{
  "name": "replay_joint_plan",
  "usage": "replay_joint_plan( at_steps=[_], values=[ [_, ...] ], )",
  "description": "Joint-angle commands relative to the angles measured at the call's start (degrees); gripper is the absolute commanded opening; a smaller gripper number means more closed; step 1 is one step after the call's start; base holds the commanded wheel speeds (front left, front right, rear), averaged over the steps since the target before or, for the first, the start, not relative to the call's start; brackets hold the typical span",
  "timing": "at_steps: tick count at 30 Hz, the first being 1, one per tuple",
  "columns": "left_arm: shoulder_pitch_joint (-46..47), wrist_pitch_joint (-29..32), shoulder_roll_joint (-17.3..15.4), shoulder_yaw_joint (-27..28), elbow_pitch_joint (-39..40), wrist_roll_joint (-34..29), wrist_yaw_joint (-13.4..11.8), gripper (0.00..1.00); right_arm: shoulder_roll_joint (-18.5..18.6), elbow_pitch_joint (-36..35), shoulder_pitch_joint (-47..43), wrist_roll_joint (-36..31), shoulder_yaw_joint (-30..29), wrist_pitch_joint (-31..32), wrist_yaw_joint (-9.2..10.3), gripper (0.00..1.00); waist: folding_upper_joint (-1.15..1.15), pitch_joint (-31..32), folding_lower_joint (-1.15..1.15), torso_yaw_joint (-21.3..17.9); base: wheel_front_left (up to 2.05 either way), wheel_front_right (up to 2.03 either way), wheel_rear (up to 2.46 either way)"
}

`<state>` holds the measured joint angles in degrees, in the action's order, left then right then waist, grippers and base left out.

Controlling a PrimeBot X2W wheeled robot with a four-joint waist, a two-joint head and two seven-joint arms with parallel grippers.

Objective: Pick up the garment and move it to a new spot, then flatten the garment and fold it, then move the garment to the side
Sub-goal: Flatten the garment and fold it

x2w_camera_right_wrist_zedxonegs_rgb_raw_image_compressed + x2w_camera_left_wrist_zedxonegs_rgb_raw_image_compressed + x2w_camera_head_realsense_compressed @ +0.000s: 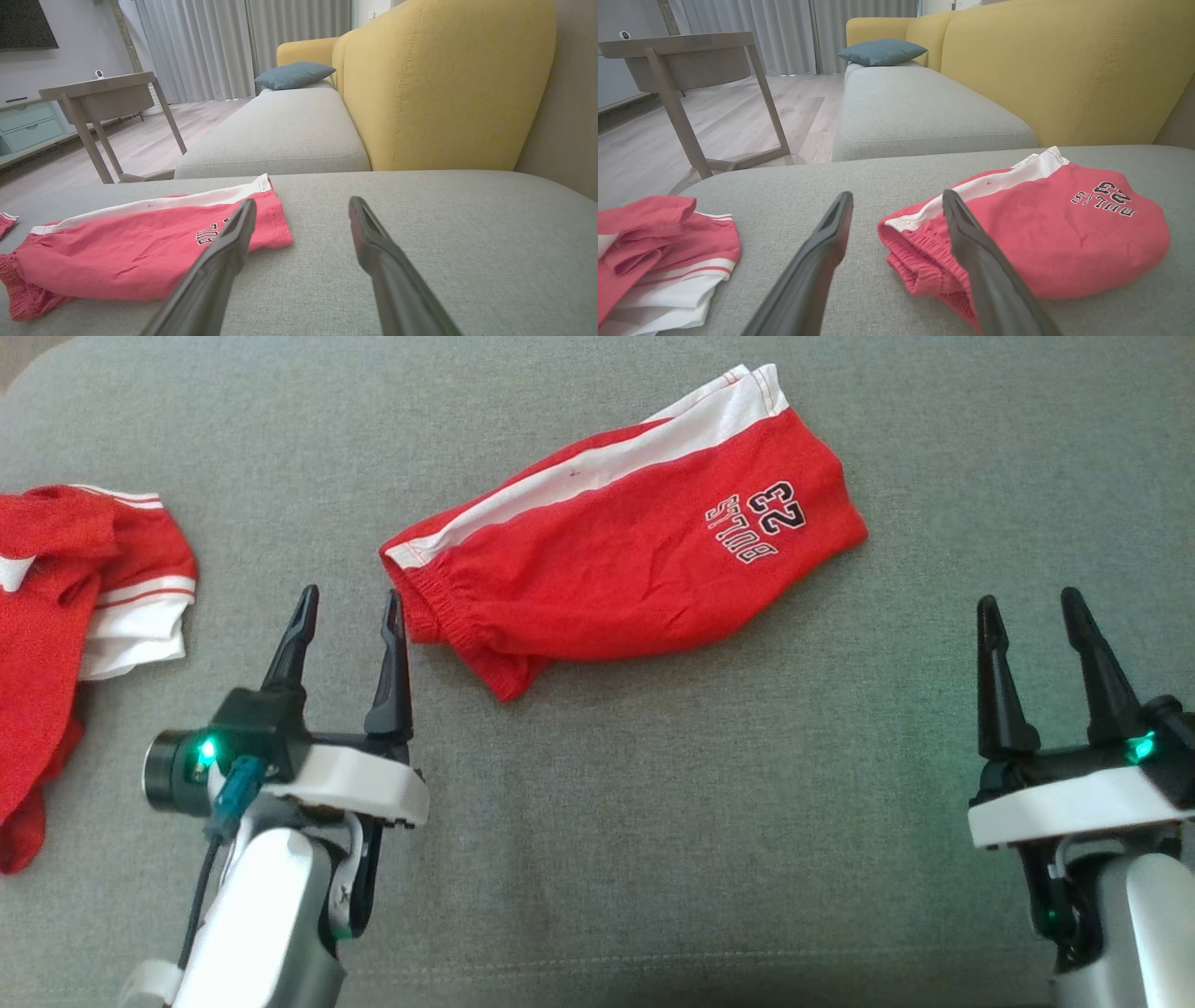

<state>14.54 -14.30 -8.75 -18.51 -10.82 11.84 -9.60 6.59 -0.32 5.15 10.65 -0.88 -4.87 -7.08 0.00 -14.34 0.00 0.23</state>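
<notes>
Cloth in red and white (84, 579) lies crumpled at the far left of the grey woven sofa cushion (653, 859), with nothing touching it. Just right of it stands the left gripper (350, 595). Right of that is the task's garment, a pair of red jersey shorts (625, 569) with a white side stripe and a printed number. It lies near the middle of the cushion, doubled over and fairly smooth, its elastic waistband turned toward the left gripper.

Judging by how it lies, the folding is still to be done and the first step, picking it up to move it, seems to be in hand, though neither gripper has hold of it yet. That move calls for a pinch at the waistband. It likely needs a second hold at the hem end too.

The left gripper sits low over the cushion, fingers spread wide and empty, one finger just beside the waistband; whether it touches, I cannot tell. The right gripper (1030, 597), at the far right, is likewise spread and empty, well apart from the shorts.
</notes>
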Motion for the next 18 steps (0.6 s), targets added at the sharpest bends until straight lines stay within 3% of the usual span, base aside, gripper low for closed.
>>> replay_joint_plan(
  at_steps=[1,18],
  values=[
    [1.20,-0.70,-1.02,2.14,2.01,-0.52,-0.18,1.00,0.02,-2.57,0.22,-0.28,0.84,0.34,-0.41,1.00,0.00,-0.01,0.00,0.01,0.00,0.00,0.00],
    [1.32,-0.70,-0.30,2.90,2.08,-1.18,0.20,1.00,-0.51,-4.27,-0.34,-0.16,-0.25,1.26,-0.41,1.00,0.00,-0.67,0.00,-0.08,0.00,0.00,0.00]
  ],
)
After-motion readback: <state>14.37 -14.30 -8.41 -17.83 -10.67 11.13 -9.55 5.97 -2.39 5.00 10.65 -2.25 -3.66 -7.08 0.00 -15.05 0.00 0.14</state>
